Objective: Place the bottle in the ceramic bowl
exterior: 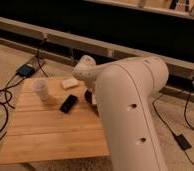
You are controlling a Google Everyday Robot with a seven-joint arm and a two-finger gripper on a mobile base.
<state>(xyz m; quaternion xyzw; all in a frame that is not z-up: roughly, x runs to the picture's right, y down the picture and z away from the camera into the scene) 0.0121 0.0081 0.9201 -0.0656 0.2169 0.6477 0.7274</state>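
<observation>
The arm (pixel 125 105) fills the right of the view and folds down over the far right part of the desk (pixel 50 132). It hides most of what we care about.

Well to the left of the gripper (pixel 93 98) in this view stands the cup (pixel 41 90). A flat dark slab (pixel 68 103) lies nearer, just left of the gripper. The cream block (pixel 69 83) lies about straight behind it.

Only a dark sliver of the bowl (pixel 86 93) shows. It is right under the gripper, which sits low at the arm's end. We cannot tell whether the gripper is parted, closed, or clamped on anything.

We cannot see the bottle either. We judge it to be at the gripper or already in the bowl, but the arm covers that spot.

The step in hand looks like the release. To do it well, we would let go low and over the bowl's middle so the bottle settles rather than bounces. We would then lift straight up, without nudging the bowl or the slab beside it.
</observation>
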